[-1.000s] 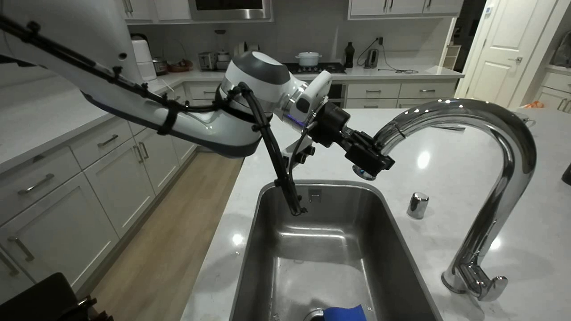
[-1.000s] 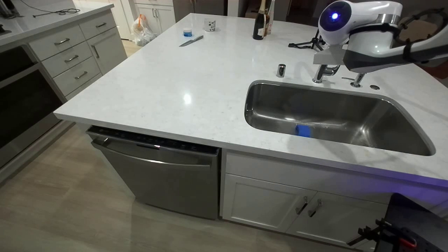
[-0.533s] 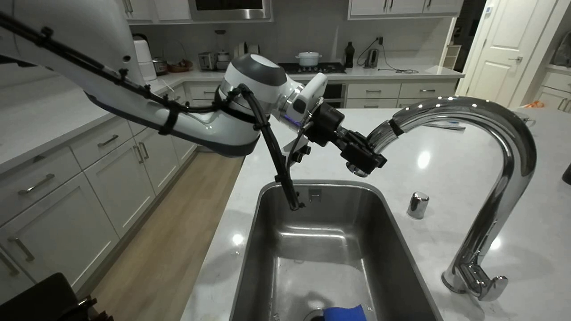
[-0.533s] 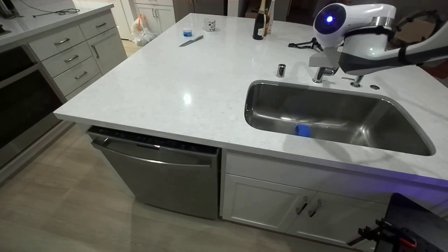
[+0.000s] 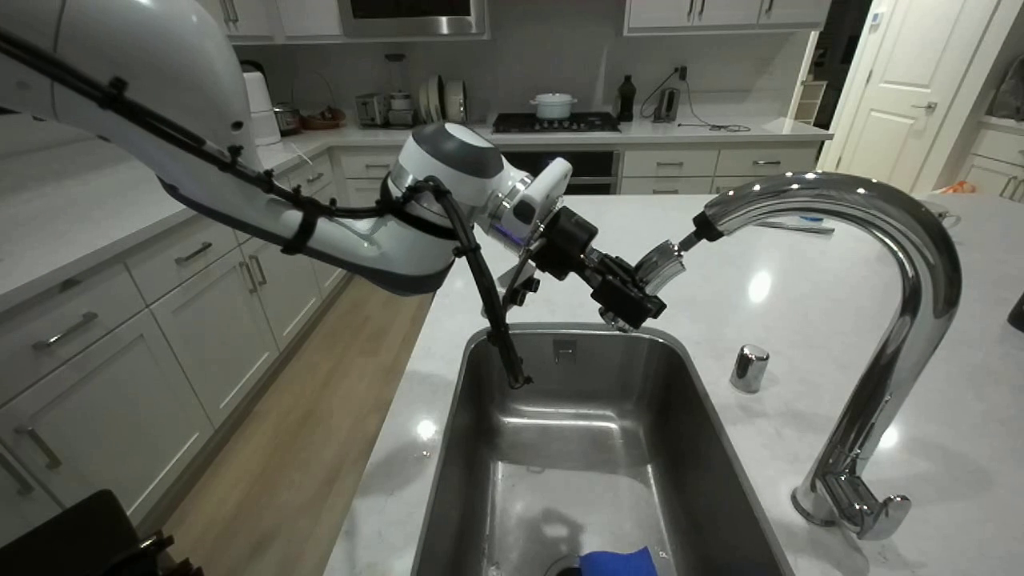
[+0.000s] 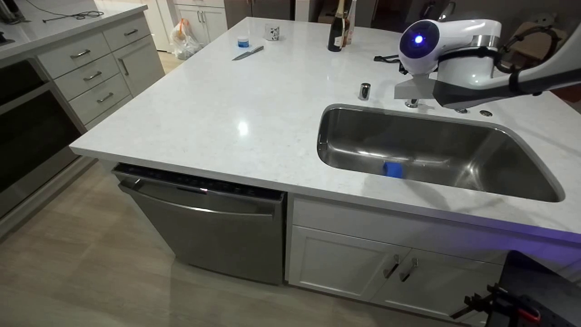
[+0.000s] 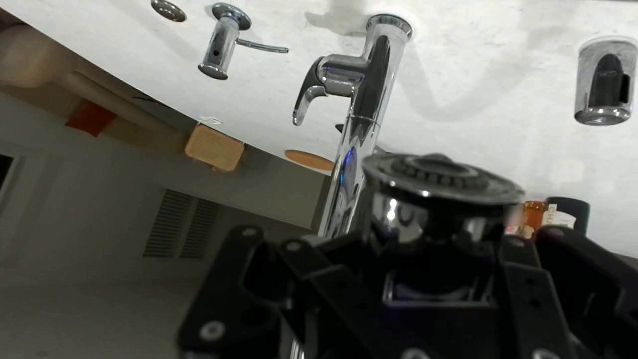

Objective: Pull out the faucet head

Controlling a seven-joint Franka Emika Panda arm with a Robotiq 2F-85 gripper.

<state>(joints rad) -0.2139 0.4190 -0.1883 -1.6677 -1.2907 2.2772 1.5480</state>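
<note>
My gripper (image 5: 630, 294) is found grasping the faucet head (image 5: 661, 266): the fingers (image 7: 533, 289) are parted only as far as its chrome body between them allows. In the wrist view the round spray face projects past the fingers, in front of the gooseneck (image 5: 934, 272); blur and shadow obscure the contact lines. In an exterior view the head hangs tilted, below and clear of the gooseneck's mouth, joined to it by a thin dark hose (image 5: 689, 242); a black collar (image 5: 707, 227) sits at that mouth. In an exterior view my arm (image 6: 470, 68) hides the grasp.

Differences noted: one second ago only a fine dark line parted head and gooseneck; half a second ago the collar was exposed, the head close against it. Now a definite gap stands there, and my gripper has moved farther from the gooseneck with the head. Unchanged: the chrome knob (image 5: 750, 368) near the gooseneck, the sink (image 5: 632, 368) beside it and the blue object (image 5: 618, 562) lying in that sink
</note>
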